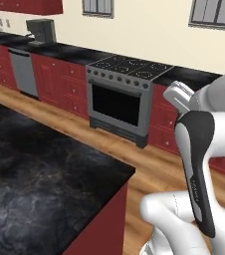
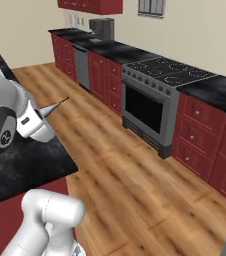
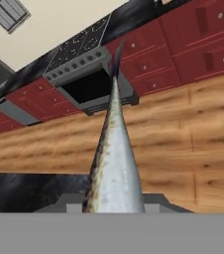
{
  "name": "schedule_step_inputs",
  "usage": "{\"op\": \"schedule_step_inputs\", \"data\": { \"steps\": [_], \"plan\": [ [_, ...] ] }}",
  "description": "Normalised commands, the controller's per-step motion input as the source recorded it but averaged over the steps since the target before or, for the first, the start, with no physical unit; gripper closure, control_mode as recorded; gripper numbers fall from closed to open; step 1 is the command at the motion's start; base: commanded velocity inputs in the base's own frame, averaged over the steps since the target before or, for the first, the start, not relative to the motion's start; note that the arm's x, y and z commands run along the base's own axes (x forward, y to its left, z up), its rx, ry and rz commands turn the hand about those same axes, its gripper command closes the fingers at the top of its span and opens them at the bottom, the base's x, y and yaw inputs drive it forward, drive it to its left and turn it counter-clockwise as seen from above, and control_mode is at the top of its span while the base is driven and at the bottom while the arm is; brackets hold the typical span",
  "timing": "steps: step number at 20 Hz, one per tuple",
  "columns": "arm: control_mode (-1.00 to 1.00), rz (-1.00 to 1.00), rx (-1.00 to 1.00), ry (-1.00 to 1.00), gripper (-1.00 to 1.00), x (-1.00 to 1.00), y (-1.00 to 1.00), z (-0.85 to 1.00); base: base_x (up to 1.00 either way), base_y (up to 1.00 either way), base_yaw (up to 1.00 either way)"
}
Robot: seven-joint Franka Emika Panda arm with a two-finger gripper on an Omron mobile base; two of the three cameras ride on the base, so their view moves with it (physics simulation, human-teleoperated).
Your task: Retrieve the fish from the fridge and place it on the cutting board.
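The pincer [image 3: 113, 206] pinches the fish [image 3: 113, 163], carried above the black counter [image 1: 45, 169]; retrieval looks done; placing on the cutting board remains.

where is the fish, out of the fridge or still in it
Out: the fish juts from the shut gripper over wood floor, facing the stove.

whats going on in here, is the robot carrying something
Yes. The white robot arm's gripper is shut on a long silvery fish, which sticks out ahead of the hand toward the grey oven with the black cooktop. The arm stands by the black marbled island counter, facing the dark red cabinets across the wooden floor.
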Motion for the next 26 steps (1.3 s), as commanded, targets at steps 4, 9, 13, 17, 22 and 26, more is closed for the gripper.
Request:
{"op": "schedule_step_inputs", "data": {
  "steps": [4, 9, 13, 17, 22, 26],
  "plan": [
    [1.00, 0.00, 0.00, 0.00, 1.00, 0.00, 0.00, 0.00, 1.00, -0.90, -0.30],
    [1.00, 0.00, 0.00, 0.00, 1.00, 0.00, 0.00, 0.00, 1.00, -0.80, -0.39],
    [1.00, 0.00, 0.00, 0.00, 1.00, 0.00, 0.00, 0.00, 1.00, -0.57, -0.33],
    [1.00, 0.00, 0.00, 0.00, 1.00, 0.00, 0.00, 0.00, 1.00, -0.51, -0.41],
    [1.00, 0.00, 0.00, 0.00, 1.00, 0.00, 0.00, 0.00, 1.00, -0.39, -0.41],
    [1.00, 0.00, 0.00, 0.00, 1.00, 0.00, 0.00, 0.00, 1.00, 0.03, -0.50]
  ]
}}
